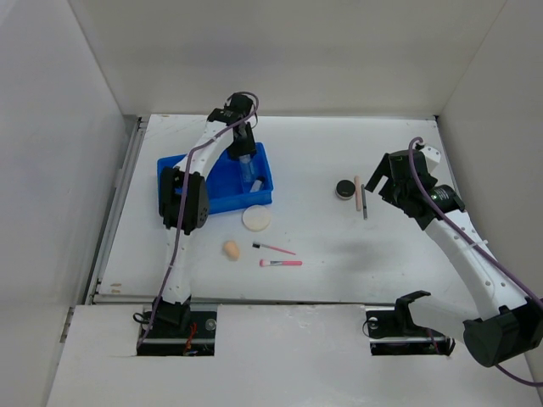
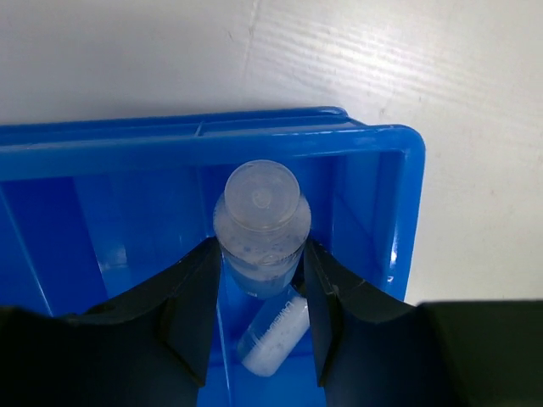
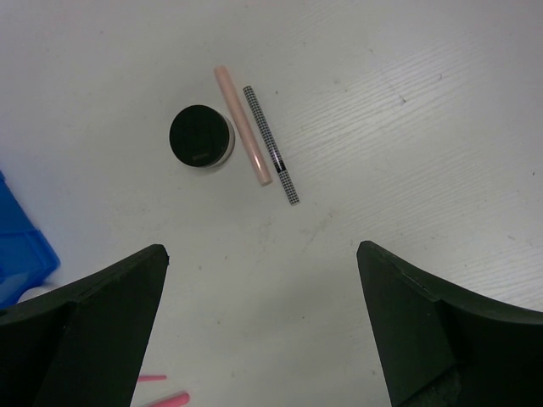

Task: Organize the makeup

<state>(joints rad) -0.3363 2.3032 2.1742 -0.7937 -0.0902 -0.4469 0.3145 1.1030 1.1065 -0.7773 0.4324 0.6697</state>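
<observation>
Left tool around clear bottle, above blue tray

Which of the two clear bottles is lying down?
The lower bottle, on the tray floor; the other bottle is held, cap up, in the left gripper.

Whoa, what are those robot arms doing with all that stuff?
The left arm grips a clear plastic bottle in its jaws over the blue divided plastic tray, where another clear bottle lies. The right arm hangs with jaws wide open above the black round jar, beige stick and dark checked pencil. The white round puff, peach egg-shaped sponge and two pink-handled brushes wait on the table.
</observation>
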